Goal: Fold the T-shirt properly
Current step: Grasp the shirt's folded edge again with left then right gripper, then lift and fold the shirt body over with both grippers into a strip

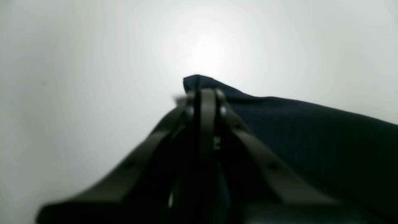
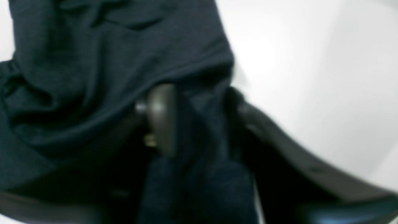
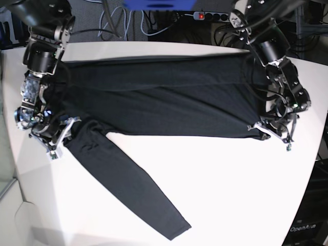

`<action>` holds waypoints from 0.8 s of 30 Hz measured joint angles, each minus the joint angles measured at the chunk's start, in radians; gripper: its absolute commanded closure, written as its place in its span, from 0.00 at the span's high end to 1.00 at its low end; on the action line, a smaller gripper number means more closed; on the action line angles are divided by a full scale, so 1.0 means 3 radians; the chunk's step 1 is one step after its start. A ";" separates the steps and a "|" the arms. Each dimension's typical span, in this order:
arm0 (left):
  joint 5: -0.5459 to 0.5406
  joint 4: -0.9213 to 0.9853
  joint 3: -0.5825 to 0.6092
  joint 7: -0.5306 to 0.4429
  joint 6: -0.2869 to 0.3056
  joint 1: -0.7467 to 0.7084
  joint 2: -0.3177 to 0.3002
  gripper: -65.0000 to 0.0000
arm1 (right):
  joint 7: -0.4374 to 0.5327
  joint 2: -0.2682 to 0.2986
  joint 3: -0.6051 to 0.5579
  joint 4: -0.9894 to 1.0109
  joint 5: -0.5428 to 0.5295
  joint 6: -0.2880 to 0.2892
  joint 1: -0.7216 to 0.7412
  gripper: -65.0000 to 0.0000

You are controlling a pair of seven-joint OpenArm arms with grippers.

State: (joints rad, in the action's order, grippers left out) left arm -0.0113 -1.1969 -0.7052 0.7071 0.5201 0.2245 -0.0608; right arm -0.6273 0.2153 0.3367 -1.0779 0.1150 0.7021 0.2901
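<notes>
The large plain black long-sleeved T-shirt of thin soft fabric [image 3: 164, 102] lies spread across the white table [image 3: 230, 195], stretched between the two pincers, with one long sleeve trailing away from the right pincer toward the near table edge. The left pincer [image 1: 203, 93] is pressed together, pinching a corner of the cloth that peaks just beyond its tips. The right pincer [image 2: 196, 102] has its fingers [image 2: 160, 115] parted with a bunch of fabric lying between them; they are closing but have not yet bitten down on the cloth. The chief risk is judged to sit there: if the right pincer pulls or lifts before its hold is firm, the thin fabric could slip out, leaving the left pincer to drag the shirt askew and crease the fold. A grip on too thick a bunch could also carry extra layers along. The loose sleeve, its far end lying well apart from both pincers, might drag and end up outside the fold. Counted: one shirt, two pincers, one trailing sleeve in plain view, one table.
</notes>
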 measured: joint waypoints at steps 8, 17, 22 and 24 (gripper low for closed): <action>-0.0005 0.0000 0.0000 0.0000 0.0005 0.0000 0.0000 0.00 | 0.0001 0.0004 -0.0014 -0.0006 0.0038 -0.0001 0.0000 0.00; -0.0024 -0.0567 0.0001 0.0036 0.0022 -0.0107 0.0114 0.00 | -0.0234 -0.0061 -0.0017 -0.0689 0.0161 0.0008 -0.0331 0.00; -0.0039 -0.0799 0.0009 0.0268 0.0025 -0.0196 0.0174 0.00 | -0.0177 -0.0136 -0.0042 -0.1162 0.0109 -0.0001 -0.0464 0.00; -0.0037 -0.0867 0.0003 0.0277 0.0027 -0.0243 0.0170 0.00 | -0.0224 -0.0160 -0.0025 -0.1270 0.0139 0.0001 -0.0566 0.00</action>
State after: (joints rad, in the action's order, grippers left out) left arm -0.0223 -1.4570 -0.7044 0.7902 0.5282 0.1516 -0.0097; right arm -0.6945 0.1673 0.3290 -1.4590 0.1566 0.7025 0.1204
